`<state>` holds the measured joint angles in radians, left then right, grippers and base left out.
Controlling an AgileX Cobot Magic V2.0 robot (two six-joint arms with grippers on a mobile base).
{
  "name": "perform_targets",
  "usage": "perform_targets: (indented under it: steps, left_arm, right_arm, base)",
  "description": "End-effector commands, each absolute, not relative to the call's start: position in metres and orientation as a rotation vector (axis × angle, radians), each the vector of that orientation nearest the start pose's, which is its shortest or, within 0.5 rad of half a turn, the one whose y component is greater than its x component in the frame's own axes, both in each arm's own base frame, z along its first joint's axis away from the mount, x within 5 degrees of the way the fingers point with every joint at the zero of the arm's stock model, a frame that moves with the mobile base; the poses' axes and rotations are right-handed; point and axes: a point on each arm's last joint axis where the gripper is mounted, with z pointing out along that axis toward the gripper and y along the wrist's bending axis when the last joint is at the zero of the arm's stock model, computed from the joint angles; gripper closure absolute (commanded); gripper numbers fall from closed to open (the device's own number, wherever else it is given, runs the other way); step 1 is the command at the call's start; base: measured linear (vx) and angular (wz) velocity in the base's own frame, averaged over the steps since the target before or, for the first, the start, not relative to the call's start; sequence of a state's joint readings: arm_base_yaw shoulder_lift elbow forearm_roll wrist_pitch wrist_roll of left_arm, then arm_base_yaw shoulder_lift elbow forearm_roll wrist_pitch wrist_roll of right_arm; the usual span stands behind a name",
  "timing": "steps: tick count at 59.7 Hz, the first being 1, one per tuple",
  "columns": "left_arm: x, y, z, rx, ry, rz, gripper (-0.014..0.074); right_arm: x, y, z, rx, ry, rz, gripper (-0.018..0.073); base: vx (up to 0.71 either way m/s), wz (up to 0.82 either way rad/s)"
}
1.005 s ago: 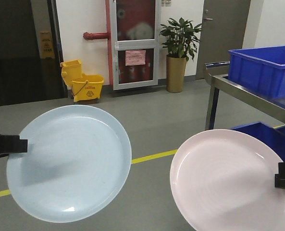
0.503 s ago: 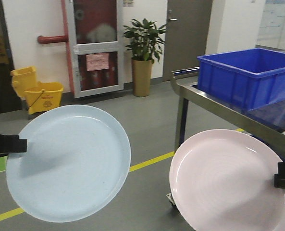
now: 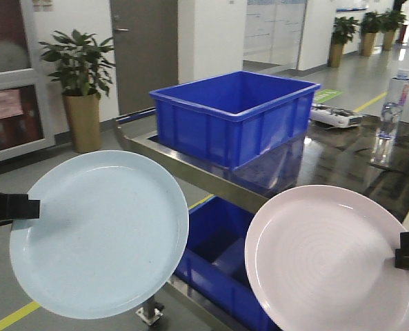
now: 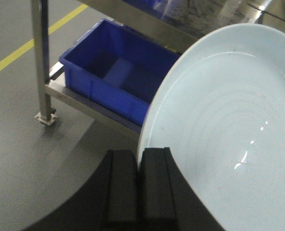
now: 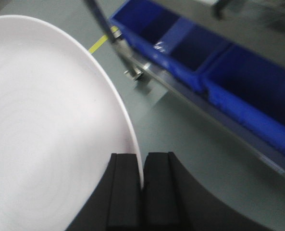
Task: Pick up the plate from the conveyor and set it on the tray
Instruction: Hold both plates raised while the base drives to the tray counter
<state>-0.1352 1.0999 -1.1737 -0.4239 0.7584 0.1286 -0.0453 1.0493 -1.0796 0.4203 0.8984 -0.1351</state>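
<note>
We had swung round towards a deep blue plastic crate (image 3: pixel 232 117), left fingers (image 4: pixel 120 187) still pinching the pale blue round plate (image 3: pixel 99 234), right fingers (image 5: pixel 159 192) the pale pink round plate (image 3: pixel 332 258), mid-carry, tray unseen.

Side by side, left plate (image 3: pixel 98 234), right plate (image 3: pixel 328 258); behind, cart (image 3: pixel 190 171) with top bin (image 3: pixel 232 114), lower bin (image 3: pixel 214 248).

Left gripper (image 4: pixel 140 156) fingers (image 4: pixel 155 185) clamp blue plate (image 4: pixel 229 120); right gripper (image 5: pixel 142 161) clamps pink plate (image 5: pixel 51 120).
</note>
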Motion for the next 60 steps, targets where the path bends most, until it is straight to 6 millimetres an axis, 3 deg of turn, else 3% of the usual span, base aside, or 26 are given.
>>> perform_targets:
  steps: [1, 60]
  left_arm:
    - [0.2155, -0.0562, 0.4281, 0.081, 2.015, -0.530, 0.0602]
    - [0.2155, -0.0562, 0.4281, 0.081, 2.015, -0.530, 0.0602]
  right_arm:
    - [0.2032, 0.0200, 0.3969, 0.050, 2.185, 0.428, 0.0568]
    - [0.2032, 0.0200, 0.3969, 0.050, 2.185, 0.428, 0.0568]
  base:
    - [0.29, -0.63]
    - [0.21, -0.59]
